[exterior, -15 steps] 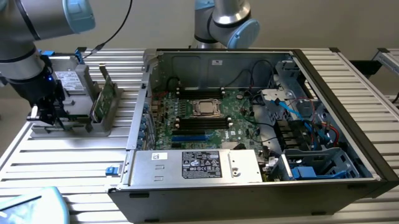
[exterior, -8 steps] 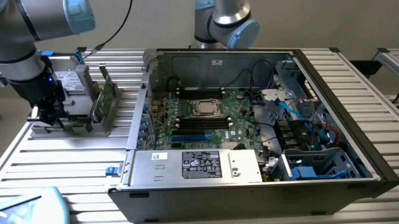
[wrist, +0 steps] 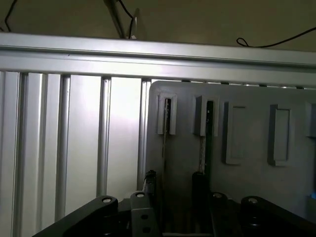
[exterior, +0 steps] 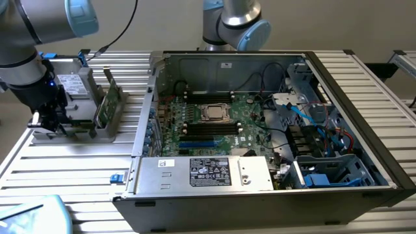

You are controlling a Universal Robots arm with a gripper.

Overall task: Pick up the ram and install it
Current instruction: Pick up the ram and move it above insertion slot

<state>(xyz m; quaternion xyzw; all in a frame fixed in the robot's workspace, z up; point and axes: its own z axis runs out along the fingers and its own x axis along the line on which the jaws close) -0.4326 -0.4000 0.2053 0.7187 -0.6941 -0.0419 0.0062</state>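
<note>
My gripper point(exterior: 49, 121) hangs low over the grey parts holder point(exterior: 107, 132) on the exterior view's left, beside the open computer case point(exterior: 273, 122). In the wrist view the gripper point(wrist: 175, 195) is open, its dark fingers point(wrist: 199, 185) standing apart just above the holder point(wrist: 247, 182). Two thin boards stand on edge in the holder's slots. The ram point(wrist: 165, 140) lies in line with the gap between the fingers, untouched. The other thin board point(wrist: 206, 143) runs up to the nearer finger. In the exterior view the arm hides the ram.
A broad green expansion card point(exterior: 107, 100) and a silver drive box point(exterior: 73, 85) stand in the same holder. The case's motherboard point(exterior: 215, 119) shows black memory slots beside the processor socket. The power supply point(exterior: 208, 173) sits at the case front. The slatted table's edge point(wrist: 158, 52) is close.
</note>
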